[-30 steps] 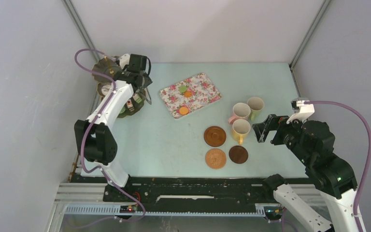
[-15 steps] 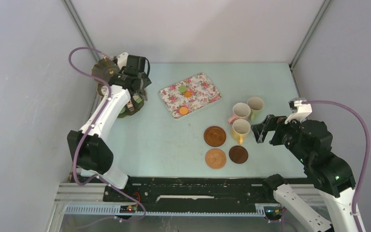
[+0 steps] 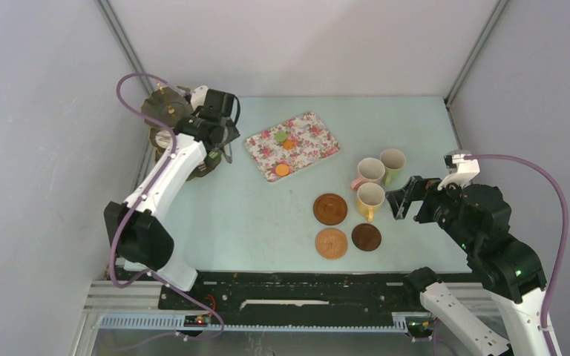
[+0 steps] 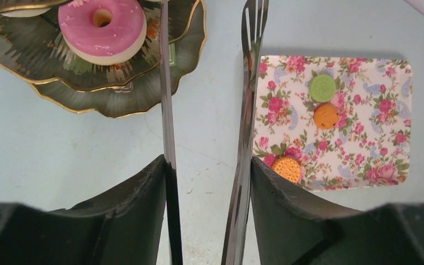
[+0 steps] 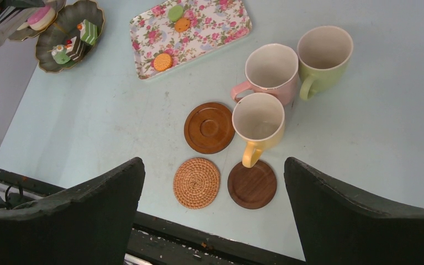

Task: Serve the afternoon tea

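Yellow mug [image 5: 258,122] upright, handle toward the near dark coaster [image 5: 252,184].

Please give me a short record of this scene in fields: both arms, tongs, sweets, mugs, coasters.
left fingers: shut on metal tongs; tong tips apart, nothing between
right fingers: open, empty, near yellow mug
stand: pink donut, small cakes
flowered tray: three round sweets
other mugs: pink mug, green mug; all three upright on table, off the coasters
coasters: three, bare
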